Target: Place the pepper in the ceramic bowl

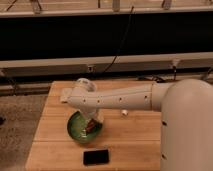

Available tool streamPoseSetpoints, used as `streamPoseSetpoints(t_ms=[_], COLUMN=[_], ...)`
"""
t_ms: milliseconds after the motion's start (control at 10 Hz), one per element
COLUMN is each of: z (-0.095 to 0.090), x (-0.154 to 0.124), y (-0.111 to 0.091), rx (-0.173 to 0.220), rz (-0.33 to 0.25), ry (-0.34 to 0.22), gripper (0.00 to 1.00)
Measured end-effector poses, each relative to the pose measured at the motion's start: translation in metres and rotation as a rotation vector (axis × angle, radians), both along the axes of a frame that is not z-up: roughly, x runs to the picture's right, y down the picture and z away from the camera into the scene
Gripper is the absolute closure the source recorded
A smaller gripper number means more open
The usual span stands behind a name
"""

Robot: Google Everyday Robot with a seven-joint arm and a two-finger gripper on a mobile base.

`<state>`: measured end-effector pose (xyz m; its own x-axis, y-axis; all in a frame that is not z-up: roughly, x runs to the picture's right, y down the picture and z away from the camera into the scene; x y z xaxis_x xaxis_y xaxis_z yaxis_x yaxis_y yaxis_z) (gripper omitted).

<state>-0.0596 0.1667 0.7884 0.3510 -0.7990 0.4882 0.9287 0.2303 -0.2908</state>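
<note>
In the camera view I see the arm (pixel 117 98) stretched across the wooden surface (pixel 52 142), with the gripper (pixel 93 121) dipped into the green ceramic bowl (pixel 73 128). A reddish-brown shape, the pepper (pixel 90 128) as far as I can judge, lies inside the bowl right at the gripper (held or released, I cannot tell). A flat black device (pixel 96 156) lies near the bowl, and a small white object (pixel 123 113) sits beside the arm.

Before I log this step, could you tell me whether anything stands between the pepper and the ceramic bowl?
Nothing visible does. The gripper reaches down into the ceramic bowl, with the reddish pepper at its tip, within the rim. The black slab lies apart, in front.
</note>
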Motion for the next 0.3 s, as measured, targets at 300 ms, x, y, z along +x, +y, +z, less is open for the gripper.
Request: streamPoseSetpoints(t_ms=[300], z=[0.0004], x=[-0.0045], y=[-0.0008], rx=[-0.001], rz=[-0.010], ry=[-0.008], gripper=[0.20])
